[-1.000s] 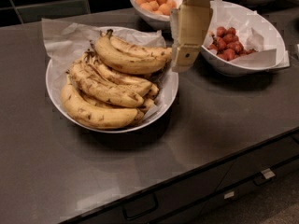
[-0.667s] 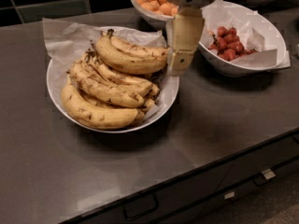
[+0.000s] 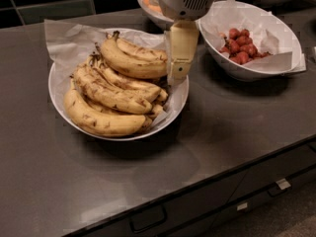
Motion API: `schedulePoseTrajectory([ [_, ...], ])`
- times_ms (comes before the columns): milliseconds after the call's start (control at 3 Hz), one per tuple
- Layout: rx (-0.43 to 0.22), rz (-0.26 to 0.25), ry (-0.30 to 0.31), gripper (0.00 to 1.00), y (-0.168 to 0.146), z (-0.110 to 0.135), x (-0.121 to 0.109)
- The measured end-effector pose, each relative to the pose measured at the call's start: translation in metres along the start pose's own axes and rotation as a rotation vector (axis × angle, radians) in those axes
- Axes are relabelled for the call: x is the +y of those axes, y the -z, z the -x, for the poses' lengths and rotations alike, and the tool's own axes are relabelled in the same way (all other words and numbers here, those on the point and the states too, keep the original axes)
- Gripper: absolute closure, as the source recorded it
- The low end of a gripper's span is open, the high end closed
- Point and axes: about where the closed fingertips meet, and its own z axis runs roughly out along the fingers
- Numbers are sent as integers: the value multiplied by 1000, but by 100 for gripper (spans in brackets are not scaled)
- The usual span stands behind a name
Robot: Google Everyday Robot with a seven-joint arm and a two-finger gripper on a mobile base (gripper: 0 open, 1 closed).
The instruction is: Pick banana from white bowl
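The white bowl (image 3: 58, 100), wide, shallow and lined with crinkled white paper, stands at the left of the dark counter and holds several bananas. The banana (image 3: 129, 60), plump, curved and yellow with a dark stem end at its left, lies on top of the pile at the back. My gripper (image 3: 176, 77) hangs down from the top of the view. It is inside the bowl's right rim, right at the banana's right end. The tip of that end is hidden behind the gripper.
A deeper white bowl (image 3: 276, 33) of red fruits stands to the right, close to the gripper. Another white bowl (image 3: 148, 4) with orange fruits stands behind the arm. Slimmer brown-streaked bananas (image 3: 111, 90) fill the front of the bowl. The counter's front edge (image 3: 197, 177) has drawers below.
My gripper has moved left and slightly down, from over the bowl's right rim to the banana's right end. The bananas have not shifted.
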Motion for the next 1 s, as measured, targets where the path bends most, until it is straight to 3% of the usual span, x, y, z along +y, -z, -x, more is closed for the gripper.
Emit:
schedulePoseTrajectory([
  [667, 10, 27, 57, 26, -13, 18, -19],
  [1000, 11, 35, 73, 25, -19, 23, -22],
])
